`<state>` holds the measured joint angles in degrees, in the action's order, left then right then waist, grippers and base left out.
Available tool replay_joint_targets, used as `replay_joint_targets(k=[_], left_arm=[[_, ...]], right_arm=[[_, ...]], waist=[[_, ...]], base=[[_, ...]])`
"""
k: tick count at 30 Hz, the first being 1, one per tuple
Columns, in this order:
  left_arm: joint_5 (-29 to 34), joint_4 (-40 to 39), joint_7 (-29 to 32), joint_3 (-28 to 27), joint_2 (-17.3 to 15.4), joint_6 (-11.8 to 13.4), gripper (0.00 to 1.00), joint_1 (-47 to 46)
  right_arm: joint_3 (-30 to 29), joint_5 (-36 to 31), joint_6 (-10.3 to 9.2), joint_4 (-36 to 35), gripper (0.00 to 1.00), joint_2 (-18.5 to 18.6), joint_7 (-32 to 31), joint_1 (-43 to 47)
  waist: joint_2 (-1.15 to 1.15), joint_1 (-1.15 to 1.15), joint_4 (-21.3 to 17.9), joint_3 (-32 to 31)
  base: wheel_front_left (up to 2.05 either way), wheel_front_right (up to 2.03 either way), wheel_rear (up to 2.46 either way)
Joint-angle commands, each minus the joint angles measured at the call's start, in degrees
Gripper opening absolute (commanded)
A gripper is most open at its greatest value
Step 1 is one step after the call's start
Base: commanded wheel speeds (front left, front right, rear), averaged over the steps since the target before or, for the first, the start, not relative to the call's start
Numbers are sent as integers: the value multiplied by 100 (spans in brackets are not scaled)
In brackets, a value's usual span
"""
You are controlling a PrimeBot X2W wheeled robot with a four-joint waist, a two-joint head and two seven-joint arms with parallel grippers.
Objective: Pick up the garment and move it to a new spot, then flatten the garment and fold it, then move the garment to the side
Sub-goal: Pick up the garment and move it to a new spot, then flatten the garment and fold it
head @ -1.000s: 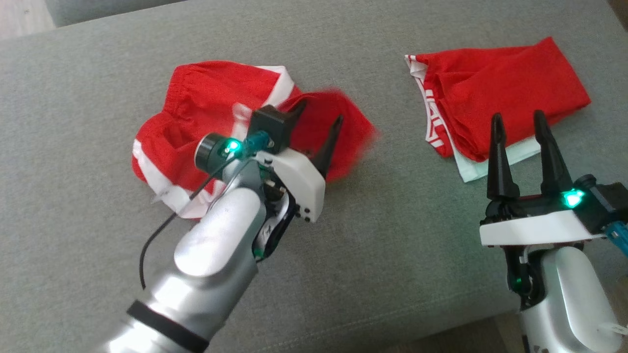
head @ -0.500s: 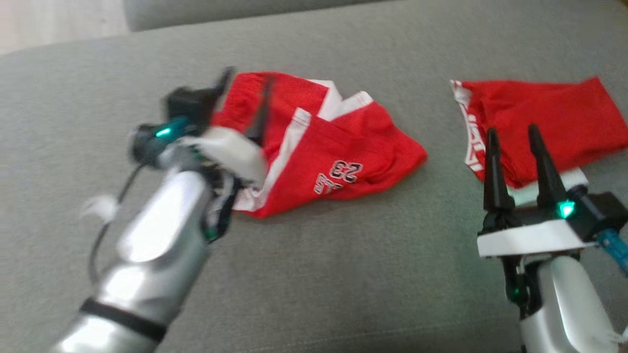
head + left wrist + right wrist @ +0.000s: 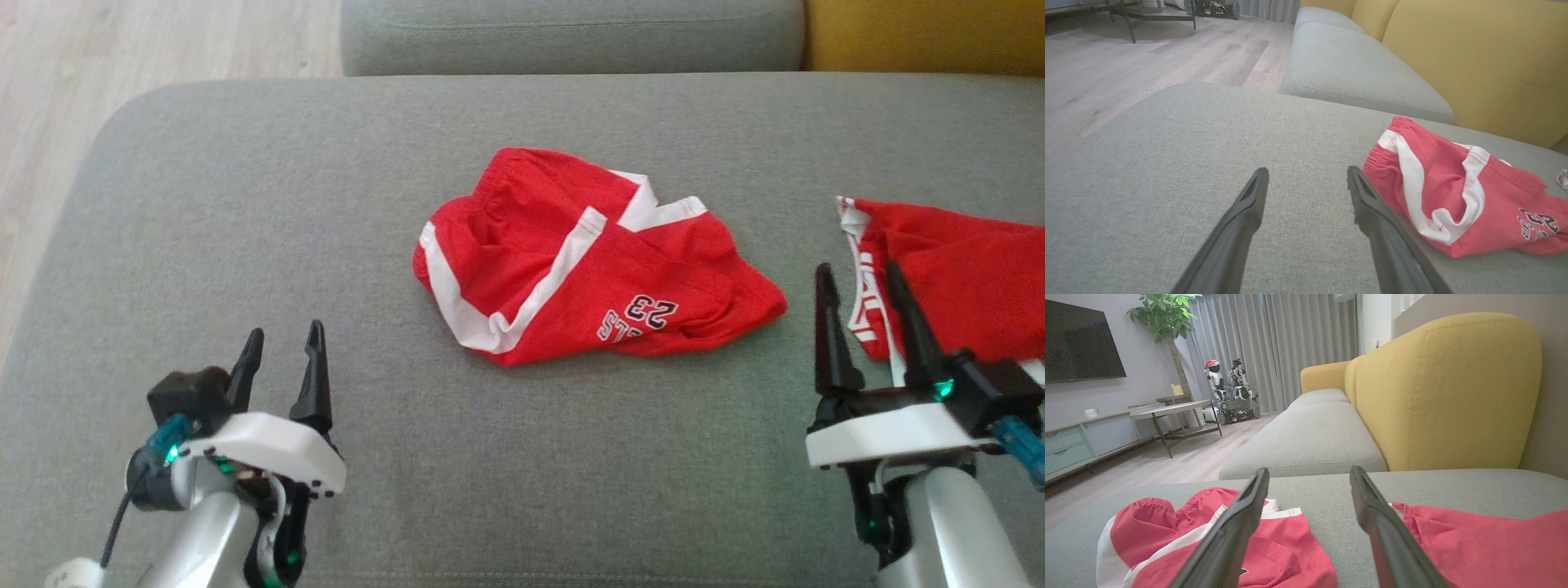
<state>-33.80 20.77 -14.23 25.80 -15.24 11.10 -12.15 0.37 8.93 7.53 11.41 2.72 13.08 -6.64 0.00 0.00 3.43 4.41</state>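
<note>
Crumpled garment [image 3: 588,261] is seen mid-cushion, 2 o'clock from left gripper [image 3: 286,329], 10 o'clock from right gripper [image 3: 857,268]. Both finger pairs are spread, nothing held. Second red garment [image 3: 963,278] at 3 o'clock could be snagged by mistake.

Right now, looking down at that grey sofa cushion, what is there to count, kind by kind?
Red garments: 2, the crumpled shorts and a second garment at the right.
Grippers: 2, the left gripper and the right gripper, both open and empty.
Total: 4.
</note>
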Motion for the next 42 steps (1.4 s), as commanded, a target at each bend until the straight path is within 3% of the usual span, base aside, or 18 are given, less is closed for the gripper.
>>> replay_joint_targets(k=[1, 12, 19, 23, 30, 36, 42], left_arm=[[134, -392, -74, -380, 2, -7, 100, -155], [648, -596, -76, -856, 502, -304, 100, 104], [869, -401, -76, -983, 752, -565, 100, 5], [980, -240, -76, -1017, 907, -730, 100, -148], [1076, -90, -76, -1090, 1085, -902, 100, -315], [1144, 17, -76, -1105, 1174, -1027, 100, -402], [1151, 103, -76, -1087, 1220, -1097, 100, -476]], right_arm=[[50, -48, -4, -286, 100, 16, -33, -121], [369, -238, -4, -560, 100, 16, -243, -49], [722, -358, -4, -378, 100, 109, -702, -716], [1350, -37, -4, 225, 100, 800, -1550, -1532], [2565, 995, -4, 947, 100, 1765, -2388, -2408], [3384, 1908, -4, 1226, 100, 2308, -2605, -2975], [4004, 2391, -4, 1562, 100, 2581, -2634, -3441]], waist=[[0, 0, 96, 26], [0, 0, 264, 261], [0, 0, 483, 447], [0, 0, 731, 621], [0, 0, 1051, 857], [0, 0, 1226, 1002], [0, 0, 1359, 1084]], base=[[0, 0, 0], [0, 0, 0], [0, 0, 0], [0, 0, 0], [0, 0, 0], [0, 0, 0], [0, 0, 0]])
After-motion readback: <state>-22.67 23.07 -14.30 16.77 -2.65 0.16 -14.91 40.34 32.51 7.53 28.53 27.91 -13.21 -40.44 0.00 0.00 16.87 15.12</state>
